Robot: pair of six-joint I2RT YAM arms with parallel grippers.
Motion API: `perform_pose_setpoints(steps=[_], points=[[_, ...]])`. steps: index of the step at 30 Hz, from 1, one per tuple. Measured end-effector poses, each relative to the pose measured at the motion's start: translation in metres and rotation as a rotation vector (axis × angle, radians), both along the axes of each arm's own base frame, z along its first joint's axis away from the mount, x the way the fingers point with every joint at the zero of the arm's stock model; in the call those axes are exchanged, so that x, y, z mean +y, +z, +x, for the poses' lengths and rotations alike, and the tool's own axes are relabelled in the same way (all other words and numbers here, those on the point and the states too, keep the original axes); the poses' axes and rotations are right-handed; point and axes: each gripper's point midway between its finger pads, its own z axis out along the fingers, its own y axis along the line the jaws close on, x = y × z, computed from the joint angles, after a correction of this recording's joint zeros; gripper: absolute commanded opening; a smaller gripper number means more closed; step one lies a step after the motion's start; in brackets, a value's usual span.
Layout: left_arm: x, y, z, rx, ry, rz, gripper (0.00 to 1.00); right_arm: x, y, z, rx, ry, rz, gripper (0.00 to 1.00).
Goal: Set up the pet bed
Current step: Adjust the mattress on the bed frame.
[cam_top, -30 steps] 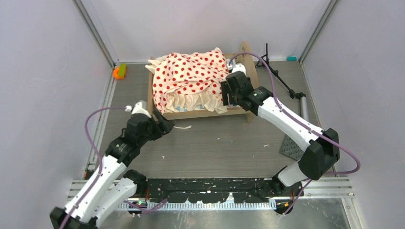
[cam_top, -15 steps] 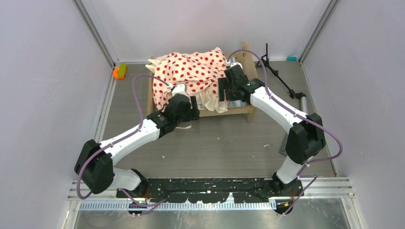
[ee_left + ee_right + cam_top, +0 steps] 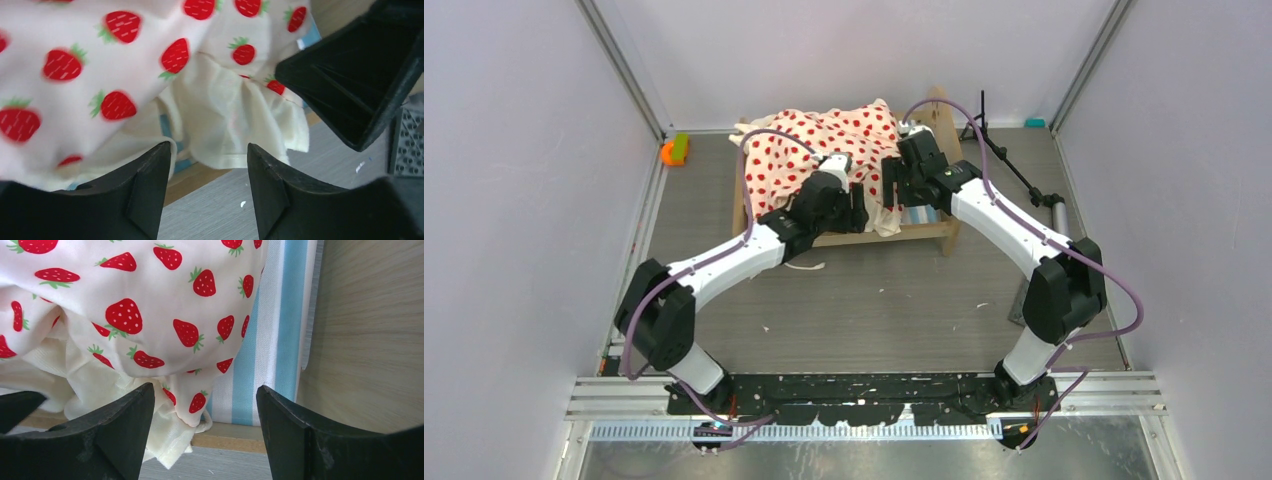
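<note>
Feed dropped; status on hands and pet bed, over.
Left hand open, right hand open. Cream strawberry-print ruffled bedding bunched on light-wood pet bed; blue-white striped mattress showing. No obstruction.

Matt, soft cloth bedding [image 3: 125, 290], a woven cloth mattress [image 3: 280, 315], a smooth pale-wood bed frame [image 3: 370, 340].

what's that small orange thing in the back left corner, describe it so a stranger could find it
Find the wooden bed with strawberry-print bedding at the back of the table. Look past its left end, to the table's back left corner. The orange thing lies there alone, bright orange with a green part, the only such colours nearby.
</note>
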Motion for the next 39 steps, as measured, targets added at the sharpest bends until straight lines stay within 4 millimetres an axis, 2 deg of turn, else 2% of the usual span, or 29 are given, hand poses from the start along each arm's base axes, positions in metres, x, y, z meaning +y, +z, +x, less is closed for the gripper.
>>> perform_pose_setpoints(steps=[3,6,12,24,30,39], points=[[-0.018,-0.014,-0.004,0.025,-0.122,0.019,0.59,0.000,0.000,0.000,0.000,-0.003,0.001,0.79],[-0.029,-0.037,-0.011,0.067,-0.223,0.054,0.57,-0.001,0.000,0.000,0.002,-0.002,-0.002,0.79],[-0.044,-0.037,-0.015,0.057,-0.363,0.068,0.51,-0.007,-0.002,0.000,0.010,-0.009,-0.014,0.79],[-0.045,-0.039,-0.030,0.025,-0.524,0.038,0.46,-0.014,0.000,0.000,0.014,-0.015,-0.020,0.79],[-0.047,-0.039,-0.049,0.029,-0.591,-0.005,0.45,-0.015,0.004,-0.005,0.009,-0.011,-0.012,0.79],[-0.034,-0.041,-0.089,0.045,-0.640,-0.034,0.42,-0.013,0.008,-0.021,0.027,0.007,0.038,0.79]])
